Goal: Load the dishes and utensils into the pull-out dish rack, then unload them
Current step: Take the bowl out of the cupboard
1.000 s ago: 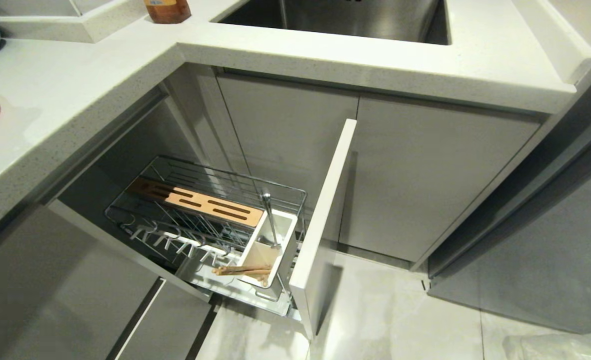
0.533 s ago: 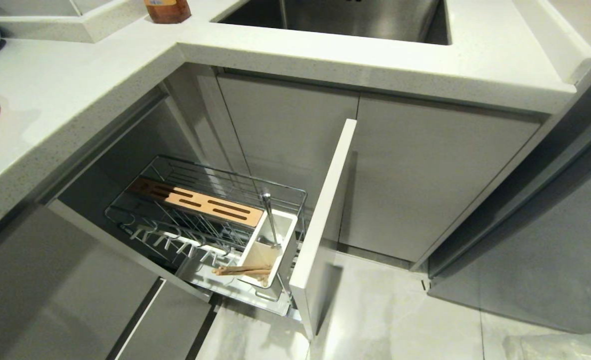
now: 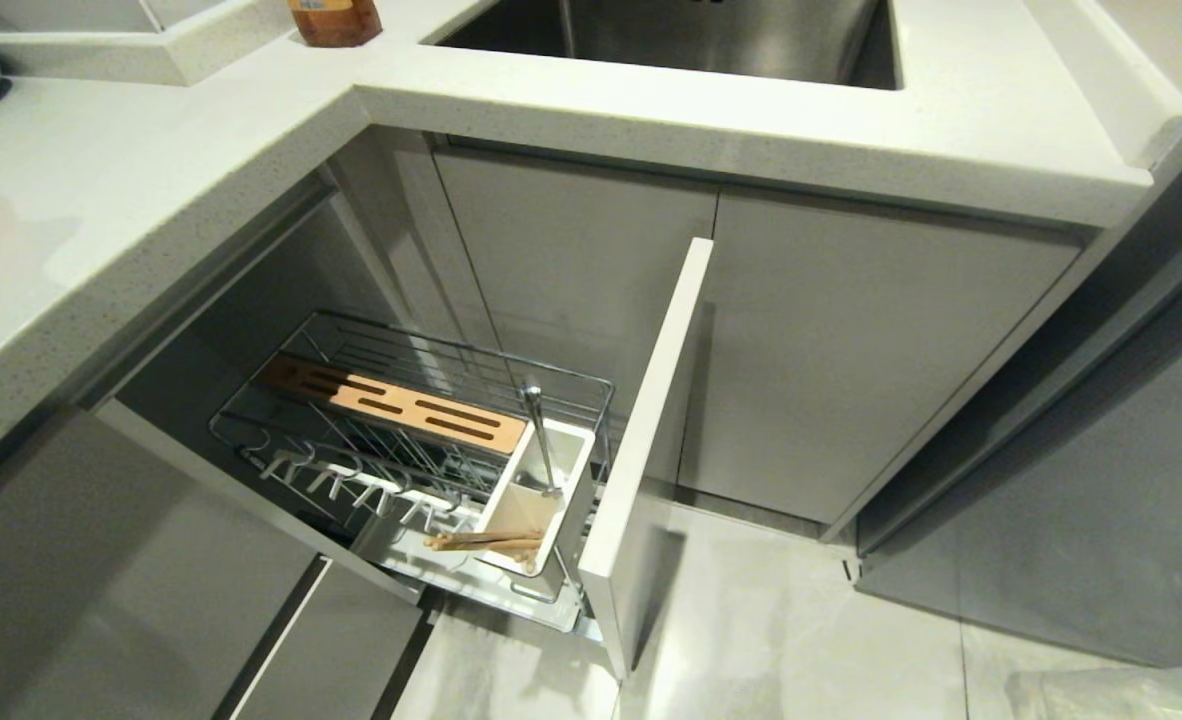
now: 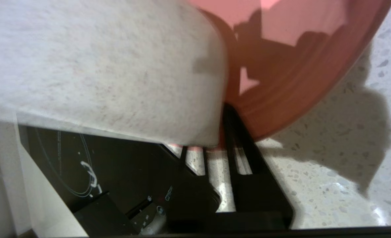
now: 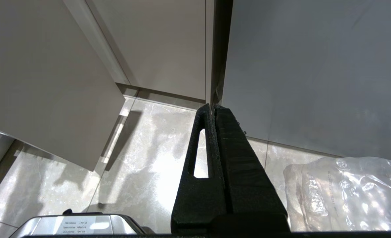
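Your left end effector grips the pink plate over the speckled counter; right end effector hangs closed above the floor.

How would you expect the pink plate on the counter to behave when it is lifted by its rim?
The pink plate looks rigid, so it likely won't flex. Its glossy surface may slip in a rim pinch. Being wide and flat, it could tilt if held at one edge over the counter.

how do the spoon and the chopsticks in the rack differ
The spoon is slim metal and stands nearly upright, its handle rising above the white utensil box. The chopsticks are light wood and lie almost flat across the box's near end. Both sit in that same box.
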Motion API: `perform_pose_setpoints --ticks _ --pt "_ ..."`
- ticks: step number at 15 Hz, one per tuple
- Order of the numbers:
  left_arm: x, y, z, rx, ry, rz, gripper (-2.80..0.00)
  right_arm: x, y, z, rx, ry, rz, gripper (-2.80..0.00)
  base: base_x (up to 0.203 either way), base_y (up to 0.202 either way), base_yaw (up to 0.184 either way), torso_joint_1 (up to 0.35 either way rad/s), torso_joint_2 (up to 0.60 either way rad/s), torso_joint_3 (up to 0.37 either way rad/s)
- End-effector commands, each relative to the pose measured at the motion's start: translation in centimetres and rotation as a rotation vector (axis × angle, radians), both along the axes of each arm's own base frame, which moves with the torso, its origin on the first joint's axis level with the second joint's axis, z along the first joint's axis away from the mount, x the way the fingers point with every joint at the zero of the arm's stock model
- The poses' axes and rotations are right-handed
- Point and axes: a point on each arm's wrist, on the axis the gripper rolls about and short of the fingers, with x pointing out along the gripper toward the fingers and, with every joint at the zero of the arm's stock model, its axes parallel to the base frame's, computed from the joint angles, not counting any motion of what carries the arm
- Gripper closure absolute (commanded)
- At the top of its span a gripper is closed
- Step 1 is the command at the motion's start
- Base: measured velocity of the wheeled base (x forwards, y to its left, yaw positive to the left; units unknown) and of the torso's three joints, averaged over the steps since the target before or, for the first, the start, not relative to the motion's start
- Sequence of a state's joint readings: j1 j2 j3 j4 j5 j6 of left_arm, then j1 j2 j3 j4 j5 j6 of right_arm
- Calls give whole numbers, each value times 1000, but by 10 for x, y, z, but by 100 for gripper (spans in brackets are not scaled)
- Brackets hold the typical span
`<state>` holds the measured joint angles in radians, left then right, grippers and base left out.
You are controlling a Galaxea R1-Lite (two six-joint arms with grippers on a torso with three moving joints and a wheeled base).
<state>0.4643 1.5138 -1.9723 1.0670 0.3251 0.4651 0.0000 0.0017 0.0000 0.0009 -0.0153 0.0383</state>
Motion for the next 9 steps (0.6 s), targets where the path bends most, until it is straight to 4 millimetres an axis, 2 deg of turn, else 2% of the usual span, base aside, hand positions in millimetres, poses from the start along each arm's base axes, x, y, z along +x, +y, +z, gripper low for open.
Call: perform_pose_setpoints --ticks 1,9 --pt "1 1 -1 -1 8 0 -280 0 0 -1 0 4 0 0 0 0 0 0 0 0" --pt "-8 -4 9 31 -67 8 -280 0 0 0 0 1 -1 0 0 0 0 0 0 0"
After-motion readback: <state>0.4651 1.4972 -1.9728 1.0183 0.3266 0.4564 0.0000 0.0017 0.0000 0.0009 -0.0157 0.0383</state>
